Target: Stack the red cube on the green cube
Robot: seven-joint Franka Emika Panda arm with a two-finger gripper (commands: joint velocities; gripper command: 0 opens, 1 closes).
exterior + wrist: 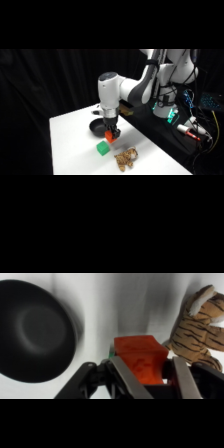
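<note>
The red cube sits between my fingers, and my gripper is shut on it. In the side view the gripper holds the red cube just above and a little behind-right of the green cube, which rests on the white table. In the wrist view only a thin green sliver shows at the red cube's left edge; the rest of the green cube is hidden.
A black round bowl stands just behind the gripper. A tan striped plush toy lies to the right of the green cube, near the table's front edge. Cables and equipment sit beside the arm's base at the right.
</note>
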